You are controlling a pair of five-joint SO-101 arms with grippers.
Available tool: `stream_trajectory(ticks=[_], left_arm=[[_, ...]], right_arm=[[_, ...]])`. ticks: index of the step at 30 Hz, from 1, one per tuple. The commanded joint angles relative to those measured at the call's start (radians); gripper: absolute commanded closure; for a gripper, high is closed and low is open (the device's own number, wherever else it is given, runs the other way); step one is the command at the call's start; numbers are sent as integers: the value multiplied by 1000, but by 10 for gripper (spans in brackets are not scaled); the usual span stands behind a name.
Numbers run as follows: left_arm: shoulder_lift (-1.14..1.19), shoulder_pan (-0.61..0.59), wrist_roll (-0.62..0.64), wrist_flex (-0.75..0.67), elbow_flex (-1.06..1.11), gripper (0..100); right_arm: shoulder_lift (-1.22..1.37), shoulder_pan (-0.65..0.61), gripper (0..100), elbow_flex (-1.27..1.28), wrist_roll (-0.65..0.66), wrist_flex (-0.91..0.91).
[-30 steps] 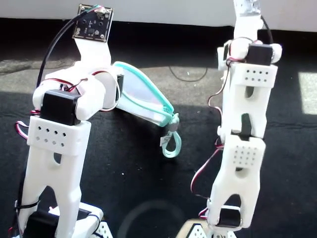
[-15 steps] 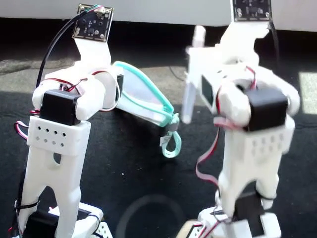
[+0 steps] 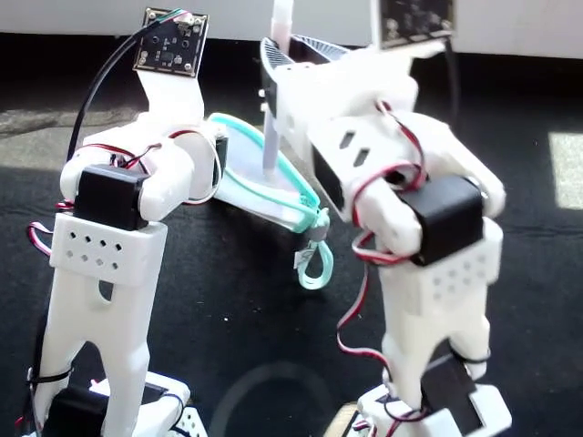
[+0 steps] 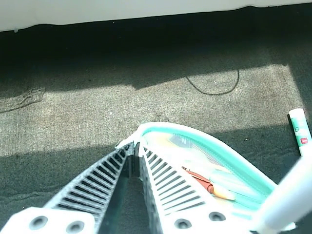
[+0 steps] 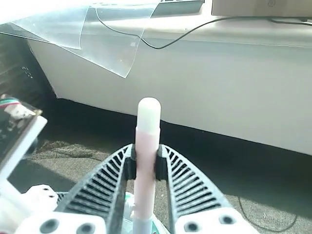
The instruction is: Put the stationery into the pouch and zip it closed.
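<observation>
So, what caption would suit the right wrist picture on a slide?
The right arm's ribbed dark tool clamps a pale, round-tipped stationery stick upright before a white wall.

Translucent pouch (image 3: 244,173) with mint-green trim, pale pink-and-white marker (image 5: 147,122), red-orange pen (image 4: 197,176), black table cover (image 3: 237,314)
</observation>
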Motion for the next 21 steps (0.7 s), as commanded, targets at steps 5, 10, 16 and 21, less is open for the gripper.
stream_trajectory(ticks=[5,10,16,21], left_arm=[[39,4,57,-17,22,991],[196,-28,58,-28,-54,991],[404,-104,58,46,-329,991],[555,-111,58,149,-555,991]], right_arm=[[136,-5,993,-2,-2,-102],[228,10,993,-2,49,-156],[288,38,993,-2,130,-163],[286,38,993,-12,132,-134]])
